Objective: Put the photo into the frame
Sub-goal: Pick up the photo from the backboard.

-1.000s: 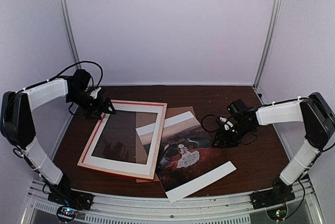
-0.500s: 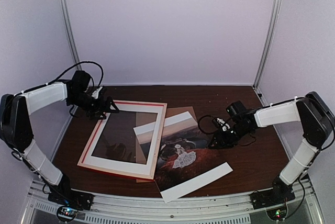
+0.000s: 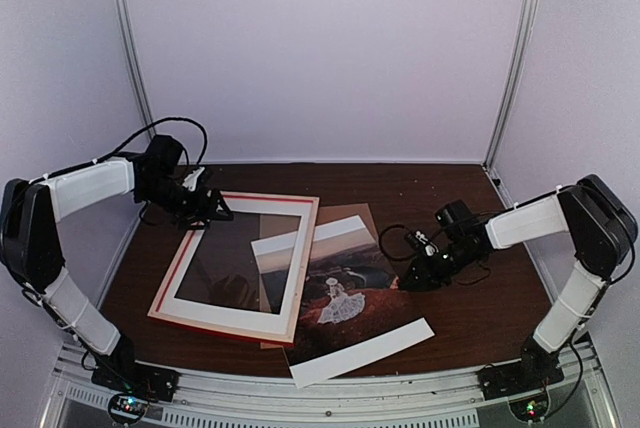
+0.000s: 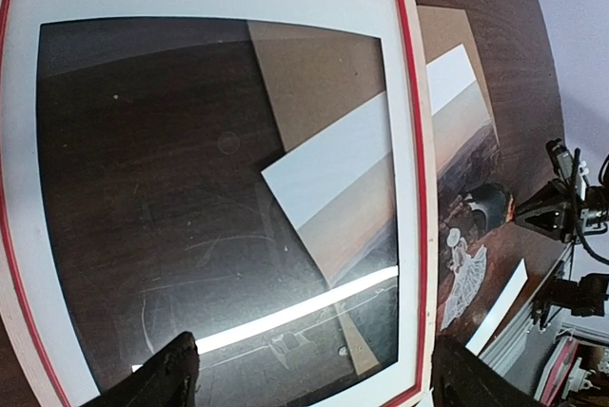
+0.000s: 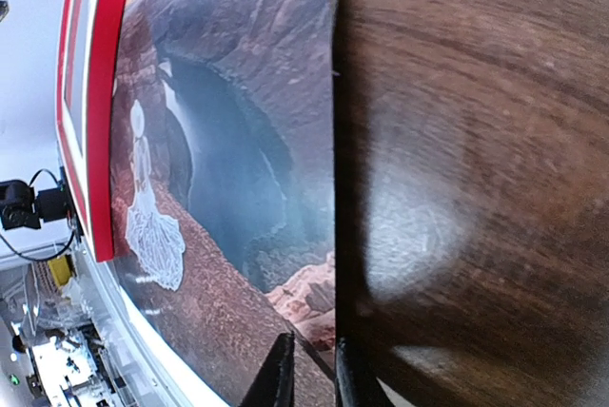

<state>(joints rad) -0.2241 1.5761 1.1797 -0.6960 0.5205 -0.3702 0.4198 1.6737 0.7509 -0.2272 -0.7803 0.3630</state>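
Note:
The frame lies flat at the left of the table, with red edges and a pale border around glass. In the left wrist view that border rings the glass in the left two-thirds of the picture. My left gripper hovers over its far left corner, open, with its fingertips spread wide and nothing between them. The photo lies to the right of the frame, its upper left corner tucked beneath the glass. My right gripper is at the photo's right edge. Its jaws are pinched on that slightly raised edge of the photo.
A plain brown backing board lies under the photo, showing past its far edge. Cables trail from the right wrist. White walls enclose the table on three sides, and the metal rail runs along the near edge.
My right gripper has closed on the photo's right edge and drawn the print left and toward the front. My left gripper has edged right along the frame's far corner, its jaws slightly narrower.

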